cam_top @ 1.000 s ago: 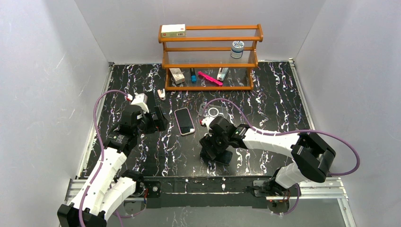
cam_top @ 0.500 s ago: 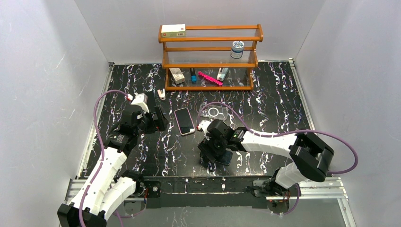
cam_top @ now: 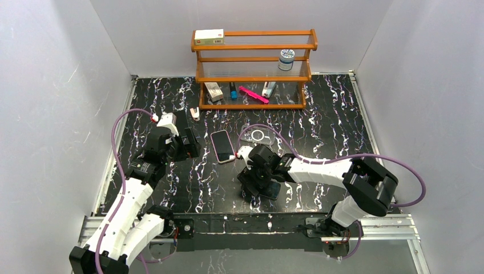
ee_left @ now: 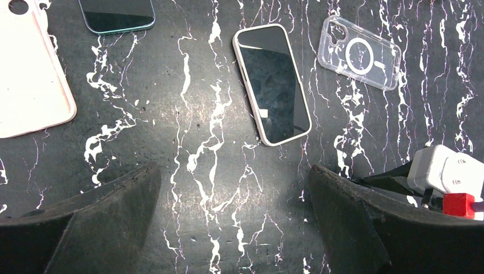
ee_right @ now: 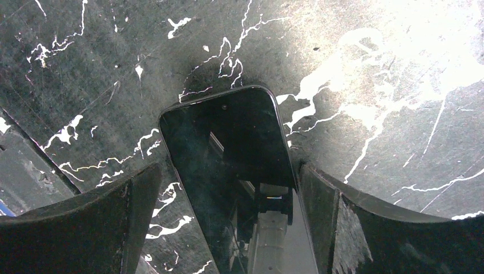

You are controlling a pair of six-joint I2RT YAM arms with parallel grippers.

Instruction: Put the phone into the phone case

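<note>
Straddling the phone (ee_right: 222,131), my right gripper (ee_right: 228,177) stands wide open and grips nothing. The phone lies flat on the marbled table (ee_right: 371,85), glossy black with rounded corners, near the clear case (cam_top: 258,135). My left gripper (ee_left: 234,171) is likewise wide open and empty.

Three phones (ee_left: 272,84); two empty cases (ee_left: 358,52)

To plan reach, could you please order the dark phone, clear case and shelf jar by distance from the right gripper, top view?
From the right gripper:
1. dark phone, directly beneath it.
2. clear case, just beyond.
3. jar, far back on the rack.
</note>
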